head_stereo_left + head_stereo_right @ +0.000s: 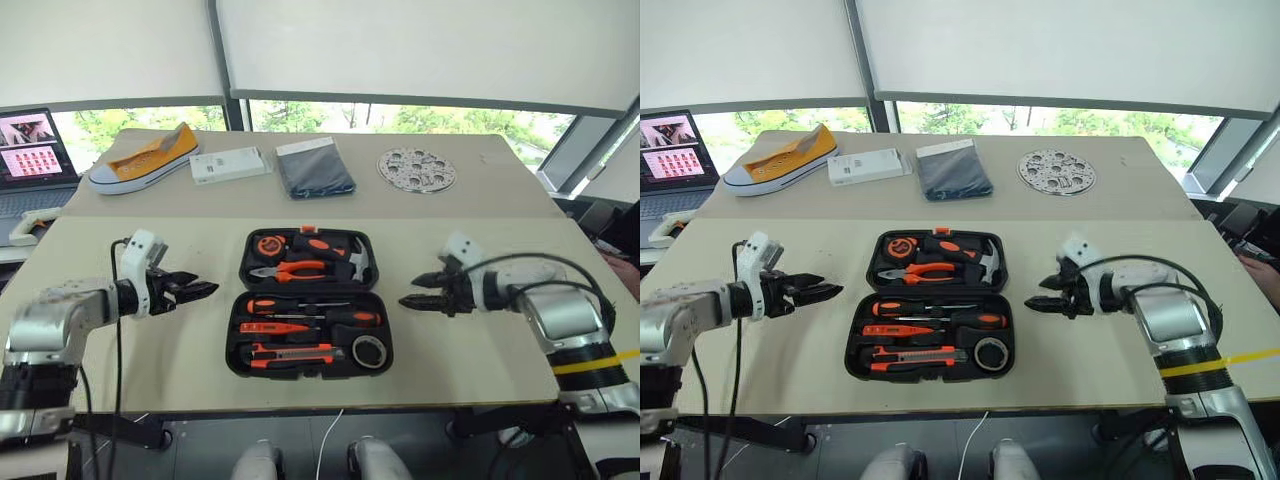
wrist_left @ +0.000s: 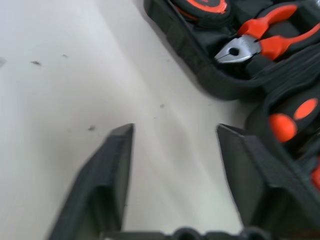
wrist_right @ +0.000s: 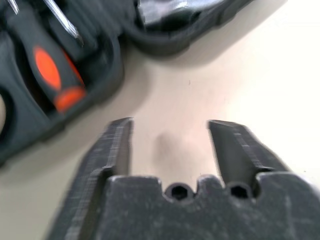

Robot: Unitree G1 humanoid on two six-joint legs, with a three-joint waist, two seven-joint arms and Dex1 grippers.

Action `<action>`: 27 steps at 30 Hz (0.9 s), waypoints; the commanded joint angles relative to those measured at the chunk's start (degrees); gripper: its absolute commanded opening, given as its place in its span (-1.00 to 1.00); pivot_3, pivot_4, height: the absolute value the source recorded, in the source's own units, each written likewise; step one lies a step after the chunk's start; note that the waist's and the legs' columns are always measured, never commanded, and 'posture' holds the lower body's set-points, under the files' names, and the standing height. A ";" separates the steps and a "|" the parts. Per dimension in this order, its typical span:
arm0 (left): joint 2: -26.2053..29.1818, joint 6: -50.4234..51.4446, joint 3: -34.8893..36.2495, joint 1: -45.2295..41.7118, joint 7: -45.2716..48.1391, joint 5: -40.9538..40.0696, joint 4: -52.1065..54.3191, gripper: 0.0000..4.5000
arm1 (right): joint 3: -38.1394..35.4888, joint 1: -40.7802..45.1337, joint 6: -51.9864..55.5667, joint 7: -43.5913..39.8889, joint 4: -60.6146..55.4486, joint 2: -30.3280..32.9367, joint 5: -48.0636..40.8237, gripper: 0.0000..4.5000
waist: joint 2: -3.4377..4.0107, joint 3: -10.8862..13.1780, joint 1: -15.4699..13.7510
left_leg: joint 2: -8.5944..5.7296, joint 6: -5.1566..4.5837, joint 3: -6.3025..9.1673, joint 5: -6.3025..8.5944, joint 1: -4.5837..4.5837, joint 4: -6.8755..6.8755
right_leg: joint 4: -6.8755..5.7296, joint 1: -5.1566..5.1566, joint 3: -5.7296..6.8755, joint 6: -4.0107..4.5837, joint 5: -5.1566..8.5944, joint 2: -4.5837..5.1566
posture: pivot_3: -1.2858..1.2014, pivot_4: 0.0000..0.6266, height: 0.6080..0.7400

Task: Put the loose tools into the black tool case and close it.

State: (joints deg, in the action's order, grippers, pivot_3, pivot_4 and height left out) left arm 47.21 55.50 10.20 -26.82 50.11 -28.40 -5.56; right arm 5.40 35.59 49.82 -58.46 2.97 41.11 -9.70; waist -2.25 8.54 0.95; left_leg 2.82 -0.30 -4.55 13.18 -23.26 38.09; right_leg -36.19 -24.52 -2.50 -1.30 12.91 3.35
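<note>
Both my end effectors, left (image 1: 205, 288) and right (image 1: 410, 302), hover with fingers apart beside the open black tool case (image 1: 310, 303). Bare worktop (image 1: 150, 350) surrounds it; shoe (image 1: 143, 160) and dark folded cloth (image 1: 313, 167) lie well behind.

Bright window daylight from behind, both wrist close-ups blurred.

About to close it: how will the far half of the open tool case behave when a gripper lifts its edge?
The tool case looks like rigid moulded plastic, so it should swing as one stiff piece. Its far half holds pliers and a hammer, so probably heavy. Smooth rounded edges may slip off the fingers.
</note>
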 commanded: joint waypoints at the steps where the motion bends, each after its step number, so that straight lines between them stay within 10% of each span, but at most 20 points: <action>1: -2.00 3.12 -0.01 -6.19 -4.22 0.28 -2.60 1.00 | 1.34 7.76 15.96 4.99 -2.07 -0.45 -0.24 1.00 | 0.00 0.00 -0.02 | -0.01 0.00 0.00 -0.01 0.01 0.00 | -0.02 0.00 -0.02 0.00 0.00 0.00 | 0.03 -0.52 1.00; 18: -10.31 1.81 -9.20 -22.50 -7.63 7.29 -23.09 1.00 | 1.59 24.47 22.83 18.02 23.06 -13.19 -1.80 1.00 | -0.01 -0.01 -0.20 | -0.14 -0.01 0.11 -0.01 -1.06 0.10 | -0.34 -0.84 0.10 0.00 -0.05 0.08 | 0.03 -0.52 1.00; 24: -11.07 2.16 -9.66 -22.73 -5.32 7.24 -23.52 1.00 | 1.30 24.09 23.17 20.23 24.63 -14.37 -2.13 0.28 | -0.01 0.00 0.19 | -0.12 -0.02 0.13 -0.01 -1.03 0.15 | -0.47 -0.84 0.08 0.00 -0.05 0.06 | 0.03 -0.52 1.00; 27: -11.77 0.39 -9.94 -22.25 -4.67 7.87 -23.97 0.63 | 0.35 24.04 23.39 21.54 26.45 -14.70 -2.25 -0.23 | -0.01 -0.01 0.13 | -0.13 -0.02 0.18 -0.02 -1.02 0.27 | -0.54 -0.82 0.08 0.00 -0.05 0.06 | 0.03 -0.52 1.00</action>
State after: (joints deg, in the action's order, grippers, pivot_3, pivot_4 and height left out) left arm 35.30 57.43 -0.01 -48.60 44.85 -20.82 -29.81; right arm 7.26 58.89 73.17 -38.81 28.31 25.36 -12.69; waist -2.26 8.54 1.08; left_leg 2.69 -0.31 -4.37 13.16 -24.28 38.44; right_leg -36.74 -25.33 -2.41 -1.30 12.86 3.41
